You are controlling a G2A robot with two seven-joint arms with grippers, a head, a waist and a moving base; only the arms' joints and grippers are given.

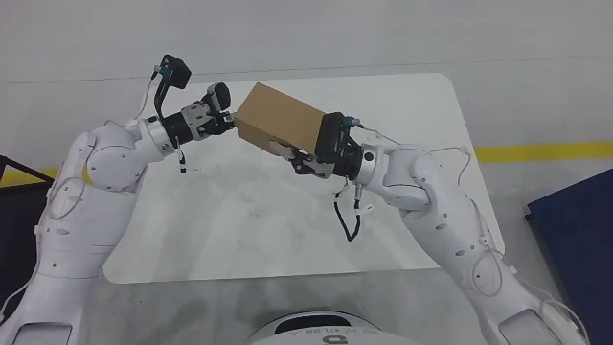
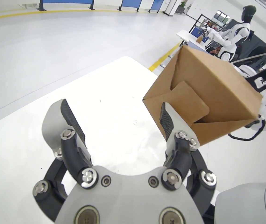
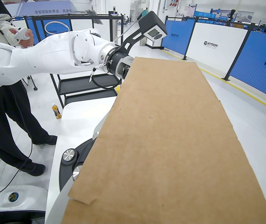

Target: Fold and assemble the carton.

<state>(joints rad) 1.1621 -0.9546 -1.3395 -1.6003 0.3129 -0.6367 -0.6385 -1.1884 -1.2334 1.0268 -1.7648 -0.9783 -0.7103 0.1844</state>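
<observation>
A brown carton [image 1: 278, 115] hangs tilted above the white table [image 1: 402, 211], between my two arms. Its end facing the left wrist camera has folded flaps and a rounded tab [image 2: 189, 103] partly tucked in. My left gripper [image 2: 114, 108] is open at that end; one of its fingers [image 2: 168, 122] rests against the flaps, the other stands apart over the table. My right gripper [image 1: 305, 158] is at the carton's other end and underneath it, holding it up, its fingers mostly hidden by the cardboard. In the right wrist view the carton's broad side [image 3: 170, 141] lies close in front.
The table's far edge and rounded corner [image 2: 128, 59] lie just beyond the carton. A black cable [image 1: 343, 220] hangs from my right arm over the table. Off the table stand a black rack [image 3: 76, 89] and a small bottle [image 3: 57, 111] on the floor.
</observation>
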